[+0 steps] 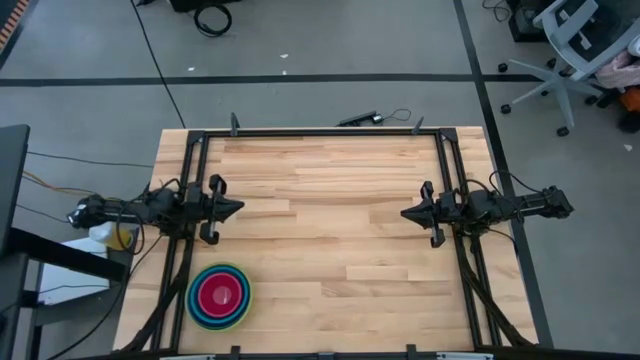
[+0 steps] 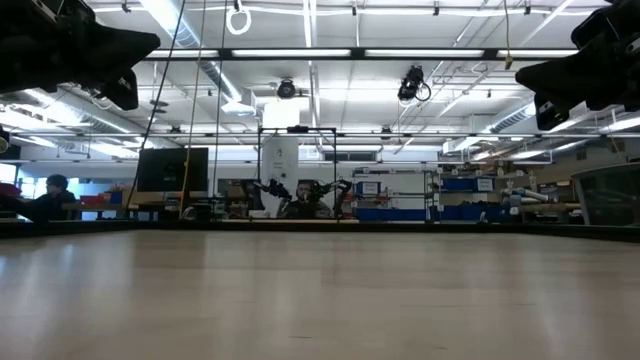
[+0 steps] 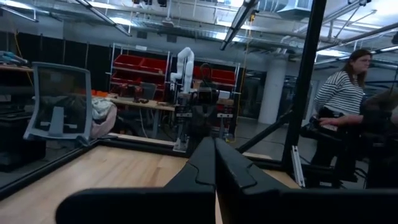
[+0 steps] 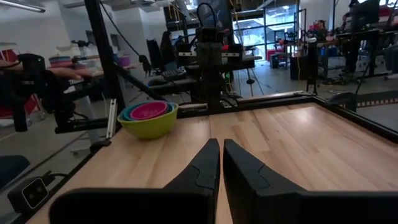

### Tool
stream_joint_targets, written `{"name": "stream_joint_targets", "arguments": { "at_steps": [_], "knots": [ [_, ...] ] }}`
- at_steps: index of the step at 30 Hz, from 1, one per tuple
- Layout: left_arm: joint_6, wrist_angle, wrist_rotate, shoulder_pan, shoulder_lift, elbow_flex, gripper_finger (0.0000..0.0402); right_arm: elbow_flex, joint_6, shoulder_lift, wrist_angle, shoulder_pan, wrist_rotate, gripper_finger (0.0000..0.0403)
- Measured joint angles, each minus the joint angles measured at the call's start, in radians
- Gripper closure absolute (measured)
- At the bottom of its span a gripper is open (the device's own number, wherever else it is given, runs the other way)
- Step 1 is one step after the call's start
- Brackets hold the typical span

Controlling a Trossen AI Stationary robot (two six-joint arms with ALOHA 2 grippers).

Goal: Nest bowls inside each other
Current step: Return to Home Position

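— What kind of place are we looking at?
— A robotics lab. A white robot arm (image 3: 185, 65) is standing beside red bins (image 3: 140, 64), pipes (image 3: 239, 22) are running overhead, and a person (image 3: 341, 93) is sitting beyond the bench (image 3: 124, 174).

Table (image 2: 320, 300) beneath two dark arms (image 2: 70, 45)

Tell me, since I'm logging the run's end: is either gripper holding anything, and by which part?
Nothing is held. The left gripper and the right gripper are shut and empty; the nested bowls stand free, apart from both.
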Motion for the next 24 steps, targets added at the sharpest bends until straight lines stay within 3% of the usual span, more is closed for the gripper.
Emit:
{"name": "stream_joint_targets", "arguments": {
  "at_steps": [24],
  "knots": [
    [0.0, -0.002, 0.0, 0.069, 0.005, 0.0, 0.0401, 0.0, 0.0, 0.003, 0.003, 0.0, 0.0, 0.0374]
  ]
}}
